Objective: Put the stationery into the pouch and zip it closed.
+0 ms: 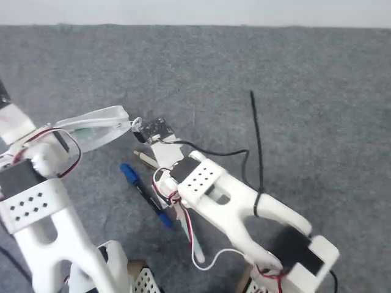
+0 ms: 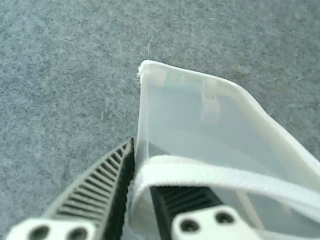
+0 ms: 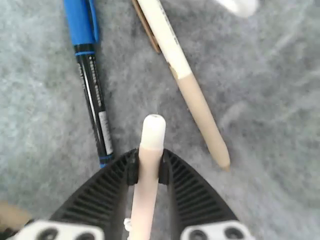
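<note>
Three pens were outside the pouch [image 1: 98, 129], so packing looked barely begun; a greenish shape showed through its mesh, but I could not tell what it was. The left gripper [image 2: 142, 167] was clamped on the pouch's open edge, at 9 o'clock in the high view; the right gripper [image 3: 150, 162] was clamped on a pale pen [image 3: 152, 130]; the blue pen [image 1: 143, 192] and beige pen [image 3: 197, 105] lay on the carpet [image 1: 293, 73] at 5 o'clock of the pouch; zipping was not yet done.
</note>
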Controlling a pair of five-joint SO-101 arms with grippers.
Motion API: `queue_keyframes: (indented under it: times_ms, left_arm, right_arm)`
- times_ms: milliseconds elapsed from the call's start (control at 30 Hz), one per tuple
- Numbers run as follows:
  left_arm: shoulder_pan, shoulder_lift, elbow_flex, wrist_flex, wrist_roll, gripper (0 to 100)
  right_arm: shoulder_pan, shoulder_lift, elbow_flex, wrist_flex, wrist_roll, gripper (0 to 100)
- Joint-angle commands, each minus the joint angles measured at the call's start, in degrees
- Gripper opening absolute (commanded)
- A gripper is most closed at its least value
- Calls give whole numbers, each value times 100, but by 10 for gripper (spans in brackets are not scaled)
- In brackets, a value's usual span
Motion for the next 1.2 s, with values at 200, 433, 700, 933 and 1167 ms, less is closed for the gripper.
queue_keyframes:
  times_ms: [200, 433, 700, 933, 1167]
  left_arm:
    - [-44, -9, -57, -167, 88, 9]
    - [-35, -9, -57, -167, 88, 9]
    - [-26, -9, -57, -167, 88, 9]
    - [-18, -9, -57, -167, 88, 9]
    - [-18, -9, -57, -167, 88, 9]
  right_arm:
    - [-4, -1429, -149, 892, -26, 6]
    - [4, -2431, -149, 1349, -26, 6]
    - [4, -3609, 563, 954, -26, 6]
    - [4, -4769, 1389, 189, -53, 6]
    - [4, -5763, 2013, -655, -53, 6]
